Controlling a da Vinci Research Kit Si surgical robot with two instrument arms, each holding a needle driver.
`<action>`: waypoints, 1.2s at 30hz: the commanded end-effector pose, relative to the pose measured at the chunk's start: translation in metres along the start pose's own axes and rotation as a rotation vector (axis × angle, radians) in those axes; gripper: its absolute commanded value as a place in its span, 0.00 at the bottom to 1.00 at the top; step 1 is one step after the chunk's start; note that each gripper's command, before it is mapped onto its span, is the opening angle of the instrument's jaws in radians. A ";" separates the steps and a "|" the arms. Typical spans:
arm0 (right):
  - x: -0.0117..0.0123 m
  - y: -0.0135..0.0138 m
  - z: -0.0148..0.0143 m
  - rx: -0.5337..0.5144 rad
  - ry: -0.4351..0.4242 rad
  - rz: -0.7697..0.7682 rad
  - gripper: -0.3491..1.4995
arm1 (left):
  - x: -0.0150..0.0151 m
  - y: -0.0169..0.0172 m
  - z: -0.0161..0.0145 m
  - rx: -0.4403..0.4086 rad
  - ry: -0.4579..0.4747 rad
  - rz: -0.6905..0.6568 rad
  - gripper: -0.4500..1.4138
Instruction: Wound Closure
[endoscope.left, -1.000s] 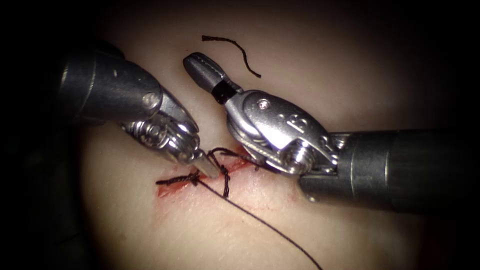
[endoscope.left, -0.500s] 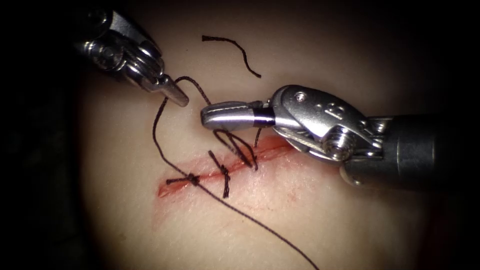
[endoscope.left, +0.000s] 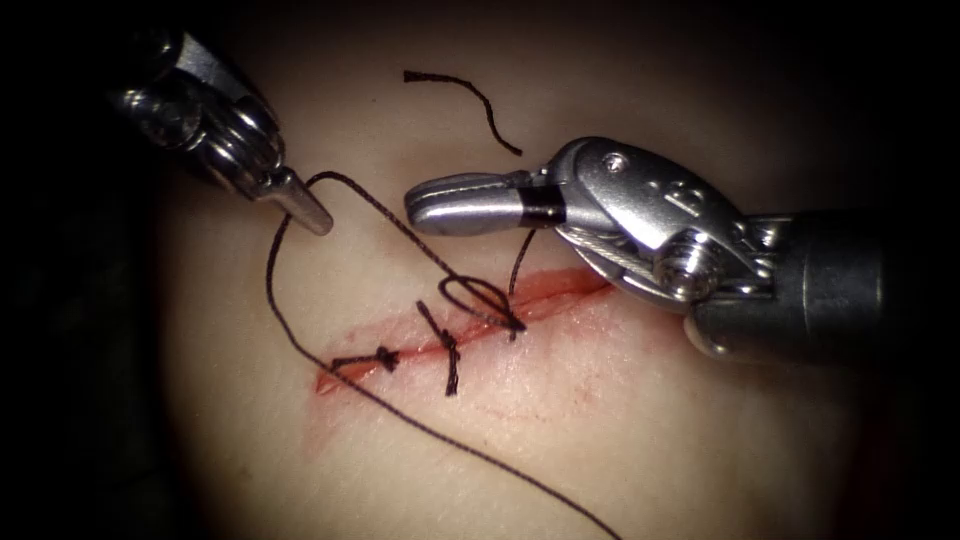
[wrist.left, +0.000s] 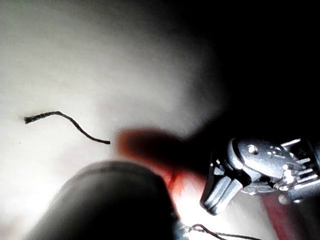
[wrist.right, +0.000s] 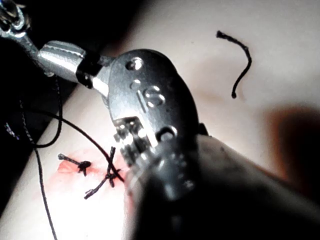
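My left tool (endoscope.left: 312, 220) sits up and left of the cut, its jaws shut on the dark thread (endoscope.left: 385, 215). From there one strand runs down to a small loose loop (endoscope.left: 482, 296) at the third stitch on the cut (endoscope.left: 560, 292). The other strand curves down past the cut's left end and off the lower edge. My right tool (endoscope.left: 425, 208) comes in from the right just above the cut, jaws shut with nothing seen between them. A short thread tail (endoscope.left: 520, 262) rises from the stitch under it. The right tool (wrist.right: 59, 54) hangs over the thread here too.
Two knotted stitches (endoscope.left: 385, 358) (endoscope.left: 448, 348) cross the left part of the cut, with red fluid along it. A cut piece of thread (endoscope.left: 465, 95) lies on the tissue beyond the tools; it is also seen in the wrist views (wrist.left: 70, 125) (wrist.right: 241, 60).
The left tool rose from the cut and moved up and left, drawing thread with it. The right tool swung its jaws down toward the cut. The loop at the third stitch has shrunk.
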 end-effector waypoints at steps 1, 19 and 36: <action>-0.0002 0.0013 -0.0004 -0.022 -0.002 -0.005 0.00 | 0.0006 0.0002 -0.0004 0.011 0.008 0.001 0.00; -0.0069 0.0008 -0.0009 0.126 -0.314 -0.150 0.00 | 0.0000 0.0008 -0.0038 -0.079 -0.088 0.359 0.00; -0.0076 -0.0061 0.0052 0.415 -0.081 0.079 0.00 | 0.0034 0.0004 -0.0003 0.116 0.118 0.221 0.00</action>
